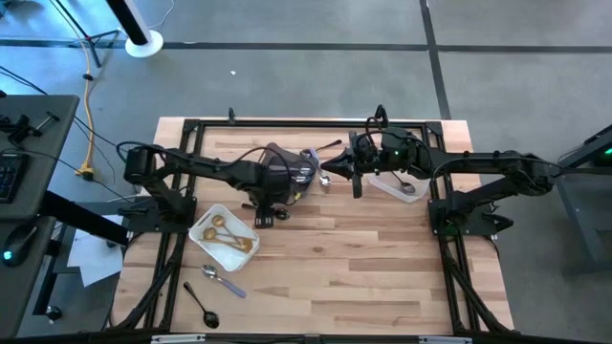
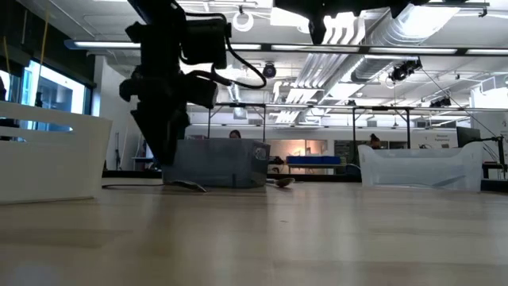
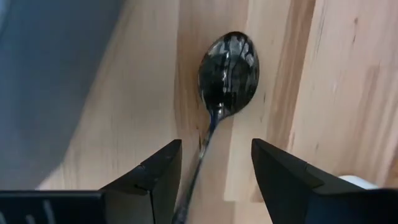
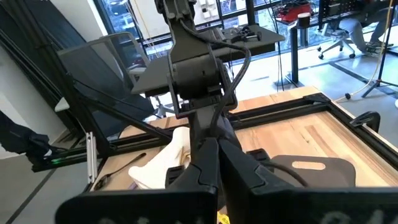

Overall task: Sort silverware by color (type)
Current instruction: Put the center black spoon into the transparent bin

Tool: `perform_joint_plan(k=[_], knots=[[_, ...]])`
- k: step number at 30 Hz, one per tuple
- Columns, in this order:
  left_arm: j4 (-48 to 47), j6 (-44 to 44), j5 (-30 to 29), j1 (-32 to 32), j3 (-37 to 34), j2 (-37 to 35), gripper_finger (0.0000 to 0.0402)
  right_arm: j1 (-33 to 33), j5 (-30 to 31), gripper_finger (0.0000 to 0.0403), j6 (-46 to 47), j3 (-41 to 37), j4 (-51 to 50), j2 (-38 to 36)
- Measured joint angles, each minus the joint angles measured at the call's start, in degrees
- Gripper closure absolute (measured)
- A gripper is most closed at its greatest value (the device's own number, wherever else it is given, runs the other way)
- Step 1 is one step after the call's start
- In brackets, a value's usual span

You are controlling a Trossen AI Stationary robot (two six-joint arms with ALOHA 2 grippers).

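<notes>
We have the left gripper (image 3: 211, 180) partly open over a black spoon (image 3: 225, 73) lying flat on the counter (image 1: 363, 258) just beside the grey bin (image 1: 287, 164) — its thin handle runs between the fingers. The spoon looks light, stiff and slick, so we judge the narrow handle the best place to pinch, low against the wood. The bin wall stands close on one side. The right gripper (image 4: 214, 163) hangs pressed together and empty near the clear tub (image 1: 400, 184). Gold spoons (image 1: 228, 235) rest in the white tray (image 1: 204, 223).
</notes>
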Motion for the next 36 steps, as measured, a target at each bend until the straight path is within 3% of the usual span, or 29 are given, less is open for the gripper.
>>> perform_joint_plan(k=[17,24,36], knots=[[5.46,12.71,-0.15,-0.61,-1.41,1.06,0.0222,0.00,-0.15,0.0403,-0.01,0.00,-3.94,0.02],[8.75,12.65,-1.00,-0.61,-5.68,1.08,0.0224,0.00,-0.15,0.0403,-0.21,0.00,-4.34,0.02],[13.20,11.20,-2.03,-0.66,-7.22,1.02,0.0224,0.00,-0.15,0.0402,-1.00,0.00,-4.32,0.02]])
